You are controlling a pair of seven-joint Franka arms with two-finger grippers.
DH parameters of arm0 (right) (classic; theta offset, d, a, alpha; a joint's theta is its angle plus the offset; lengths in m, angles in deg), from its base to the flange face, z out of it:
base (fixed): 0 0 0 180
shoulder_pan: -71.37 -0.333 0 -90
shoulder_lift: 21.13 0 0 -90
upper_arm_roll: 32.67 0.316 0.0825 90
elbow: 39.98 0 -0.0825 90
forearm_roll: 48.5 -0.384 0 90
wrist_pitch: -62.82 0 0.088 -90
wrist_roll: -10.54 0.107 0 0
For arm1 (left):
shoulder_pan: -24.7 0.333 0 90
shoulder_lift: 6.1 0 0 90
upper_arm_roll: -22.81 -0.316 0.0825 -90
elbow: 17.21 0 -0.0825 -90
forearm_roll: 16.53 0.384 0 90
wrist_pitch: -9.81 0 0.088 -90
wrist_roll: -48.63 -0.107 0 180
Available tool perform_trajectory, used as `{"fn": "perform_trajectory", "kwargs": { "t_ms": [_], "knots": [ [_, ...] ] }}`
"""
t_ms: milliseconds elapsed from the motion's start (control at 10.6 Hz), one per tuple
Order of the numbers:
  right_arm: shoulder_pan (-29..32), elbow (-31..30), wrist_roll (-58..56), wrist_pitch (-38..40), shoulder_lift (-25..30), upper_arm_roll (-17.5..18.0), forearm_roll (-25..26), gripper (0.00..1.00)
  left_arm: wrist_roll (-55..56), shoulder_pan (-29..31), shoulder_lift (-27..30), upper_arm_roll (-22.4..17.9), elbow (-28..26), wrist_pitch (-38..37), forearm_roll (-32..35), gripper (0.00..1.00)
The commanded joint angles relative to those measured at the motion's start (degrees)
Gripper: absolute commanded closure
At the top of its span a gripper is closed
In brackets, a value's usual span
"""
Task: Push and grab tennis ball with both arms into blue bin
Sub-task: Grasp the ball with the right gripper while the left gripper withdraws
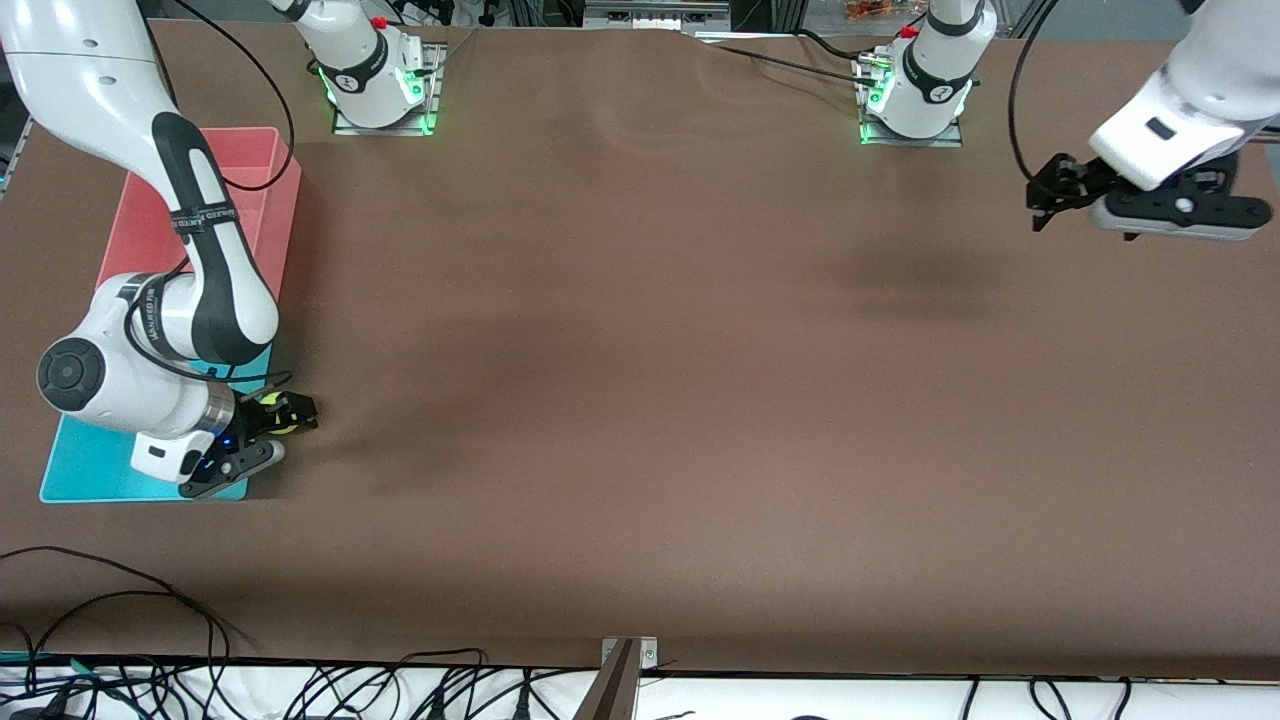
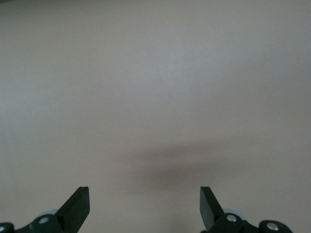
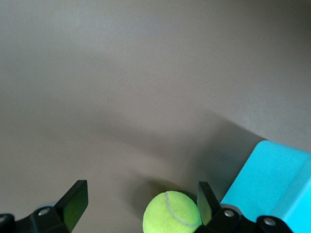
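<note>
Big brown table (image 1: pixel 640 400) fills the scene, and at the right arm's end two tubs sit end to end: a pink bin (image 1: pixel 250 190), then the blue bin (image 1: pixel 90 470), a bright cyan tub with thin walls, nearer the front camera. The right arm's bulk covers most of that blue bin, so only a corner and one strip of it show.

Still above the table, the right gripper (image 1: pixel 285 420) sits just beside the blue bin's table-side edge, fingers spread wide and clamped on nothing. Below those fingers, there it is: the tennis ball (image 3: pixel 172 212), small, fuzzy, yellow-green, with a pale curved seam. In the right wrist view it lies close against one finger, with clear space to the other, and the blue wall rises just past that nearer finger. The ball's lower part is cut off by the frame edge there, and in the front view only a yellow sliver peeks through the black fingers. Whether it touches the finger I cannot tell.

The left gripper (image 1: pixel 1045 195) moves over bare table at its own end, well apart from the ball, fingers spread, holding nothing.
</note>
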Motion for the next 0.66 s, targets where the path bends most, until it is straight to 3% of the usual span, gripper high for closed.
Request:
{"fn": "perform_trajectory", "kwargs": {
  "t_ms": [0, 94, 564],
  "knots": [
    [0.8, -10.5, -8.2, -9.5, 4.0, 0.1, 0.7, 0.00, 1.3, 0.1, -3.4, -3.0, 7.8, -5.4, -6.1, 0.00],
    [0.9, -14.9, -11.5, -14.7, 5.4, -0.5, 0.7, 0.00, 1.0, -0.1, -3.4, -4.3, 8.0, -5.4, -7.6, 0.00],
    [1.1, -15.0, -28.6, -16.0, 5.2, -2.2, 0.7, 0.00, 1.5, 0.0, -3.4, -3.3, 8.1, -6.7, -7.7, 0.00]
  ]
}}
